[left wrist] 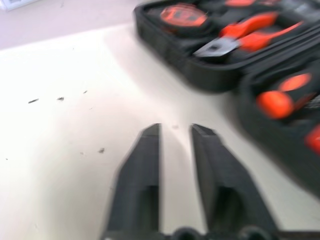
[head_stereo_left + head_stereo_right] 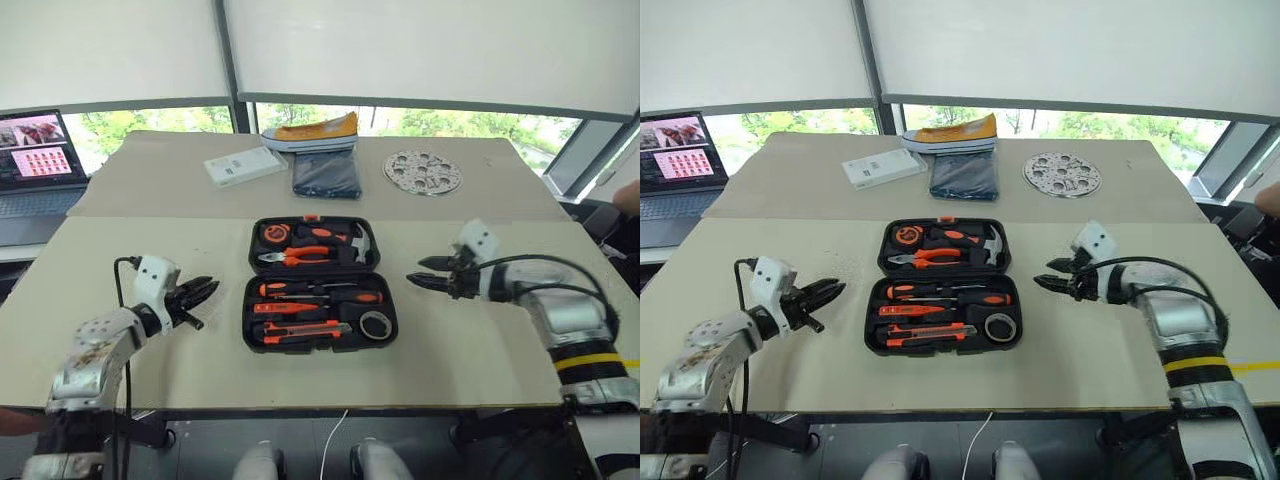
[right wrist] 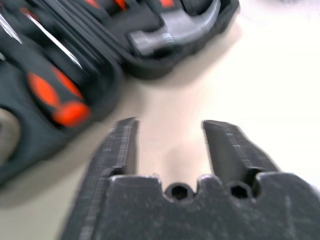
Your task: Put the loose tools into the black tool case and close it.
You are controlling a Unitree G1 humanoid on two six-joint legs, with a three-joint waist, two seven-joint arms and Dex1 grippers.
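Left wrist view first: the left gripper (image 1: pixel 175 131) has its jaws drawn in with only a narrow slit of bare worktop (image 1: pixel 60 150) between them, gripping nothing. Over on the right wrist view, the right gripper (image 3: pixel 170 125) holds its jaws spread with clear space between, also empty. Both hover just above the worktop, one on each side of the black tool case (image 2: pixel 318 283), near it but not touching.

Now the case itself: it lies open flat in the middle of the worktop, lid half away from the robot. In the near half sit the two black-and-orange screwdrivers (image 2: pixel 320 292), the slim orange screwdriver (image 2: pixel 285 308), the utility knife (image 2: pixel 300 331) and the grey tape roll (image 2: pixel 376 324), each in its slot as far as I can tell. The far half carries the pliers (image 2: pixel 296 257) and the hammer (image 2: pixel 352 243).

No loose tool lies out on the worktop, so the packing looks finished. What's left, by my reading, is to fold the lid over and snap the orange latch (image 2: pixel 312 217).
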